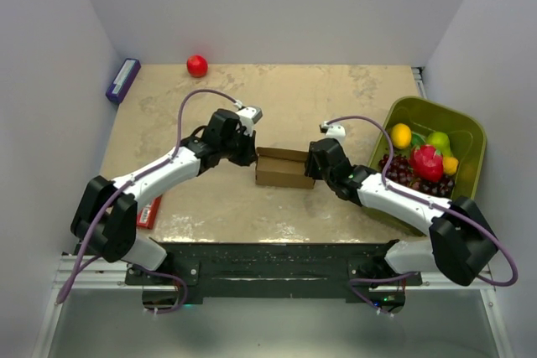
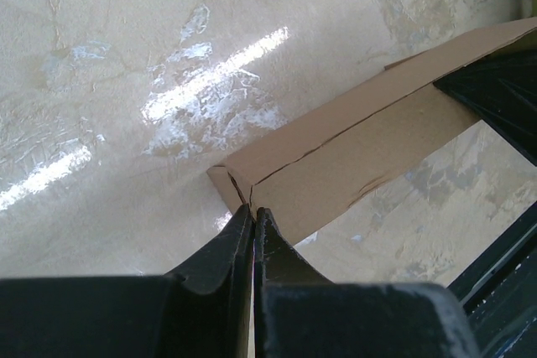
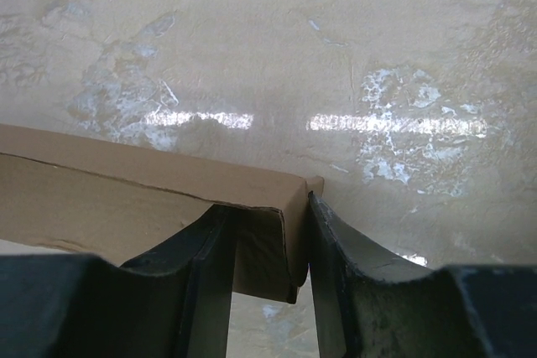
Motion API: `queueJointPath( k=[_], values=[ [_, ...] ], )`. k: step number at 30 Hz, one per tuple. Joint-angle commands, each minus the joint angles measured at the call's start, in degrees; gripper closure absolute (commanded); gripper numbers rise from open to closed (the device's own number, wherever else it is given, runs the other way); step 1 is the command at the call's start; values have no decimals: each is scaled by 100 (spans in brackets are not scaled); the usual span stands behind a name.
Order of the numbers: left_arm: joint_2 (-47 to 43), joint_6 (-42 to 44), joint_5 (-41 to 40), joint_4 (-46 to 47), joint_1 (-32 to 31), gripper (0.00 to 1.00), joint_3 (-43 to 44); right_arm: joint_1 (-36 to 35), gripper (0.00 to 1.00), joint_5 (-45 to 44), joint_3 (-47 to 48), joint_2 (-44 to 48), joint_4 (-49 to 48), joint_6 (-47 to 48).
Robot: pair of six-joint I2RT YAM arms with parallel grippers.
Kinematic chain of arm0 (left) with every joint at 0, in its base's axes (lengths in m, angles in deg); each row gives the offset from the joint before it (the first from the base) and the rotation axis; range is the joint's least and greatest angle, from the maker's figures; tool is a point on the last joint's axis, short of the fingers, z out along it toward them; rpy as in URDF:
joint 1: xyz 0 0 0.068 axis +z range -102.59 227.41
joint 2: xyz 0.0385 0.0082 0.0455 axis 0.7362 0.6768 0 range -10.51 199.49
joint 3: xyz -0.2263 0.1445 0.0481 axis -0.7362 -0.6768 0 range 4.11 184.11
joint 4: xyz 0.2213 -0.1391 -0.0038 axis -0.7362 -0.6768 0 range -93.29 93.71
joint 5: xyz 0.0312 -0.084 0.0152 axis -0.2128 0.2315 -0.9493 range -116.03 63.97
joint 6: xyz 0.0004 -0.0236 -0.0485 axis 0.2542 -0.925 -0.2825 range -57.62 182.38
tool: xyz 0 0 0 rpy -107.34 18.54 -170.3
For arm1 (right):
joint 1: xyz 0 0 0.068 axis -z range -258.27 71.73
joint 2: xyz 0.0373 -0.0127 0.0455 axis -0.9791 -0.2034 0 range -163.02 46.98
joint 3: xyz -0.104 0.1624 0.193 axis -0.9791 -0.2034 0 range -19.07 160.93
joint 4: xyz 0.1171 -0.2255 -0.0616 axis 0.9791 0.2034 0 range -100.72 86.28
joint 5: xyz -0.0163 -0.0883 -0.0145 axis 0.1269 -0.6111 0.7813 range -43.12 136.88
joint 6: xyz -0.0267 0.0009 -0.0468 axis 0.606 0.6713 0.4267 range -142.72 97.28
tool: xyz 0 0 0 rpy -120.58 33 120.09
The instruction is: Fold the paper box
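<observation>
Mid-table between my two claws sits one paper box: my left claw is pinched tight on its left corner, my right claw straddles its right end flap.

paper box: matt brown cardboard, creased | table: glossy, stone-like, perhaps laminate

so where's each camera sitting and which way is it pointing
Top external: above and behind the bases, looking down at the table; both arms, the paper box and a green bin show.
Left wrist: on the left arm, looking along its shut fingers pinching the box's end.
Right wrist: on the right arm, looking along its fingers straddling the box's other end.
Shared: all three show the paper box and the tabletop.
</observation>
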Motion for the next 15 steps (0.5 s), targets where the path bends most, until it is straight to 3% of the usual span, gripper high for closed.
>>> queueJointPath(
  k=[1, 15],
  values=[
    [-99, -275, 443, 375, -243, 100, -237, -73, 62, -24, -87, -228, 465, 139],
    [-204, -249, -93, 350, -445, 100, -703, -99, 62, -50, -96, -201, 474, 122]
  ],
)
